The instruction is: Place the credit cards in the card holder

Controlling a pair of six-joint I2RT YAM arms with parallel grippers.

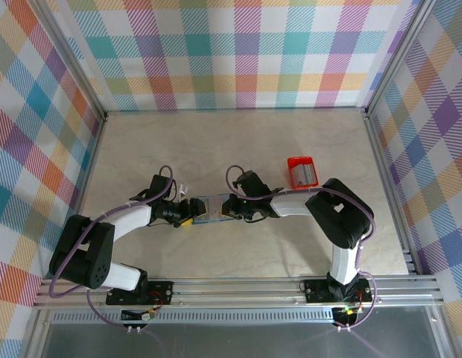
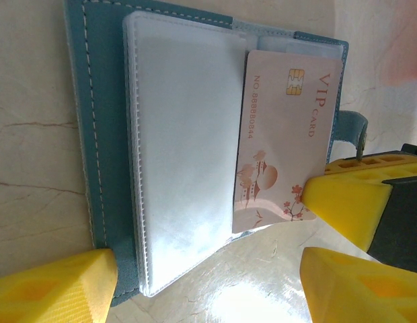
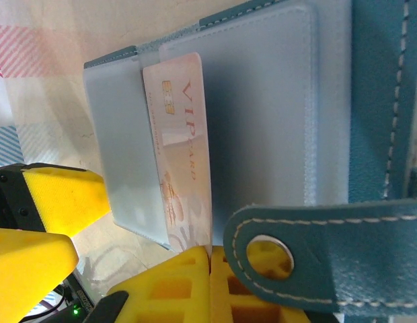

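Teal card holder (image 1: 210, 208) lies open mid-table. The right gripper (image 3: 210, 279), at its 3 o'clock, pinches a pink credit card (image 2: 282, 134) half inside a pocket. The left gripper (image 2: 208, 269), at 9 o'clock, gapes wide.

Top cam's up above and behind me, looking down over the whole table (image 1: 179, 149) from far off. My two wrist cams sit super close, staring at the open card holder (image 2: 104, 134) from opposite sides, both catching the same pink card (image 2: 289, 134).
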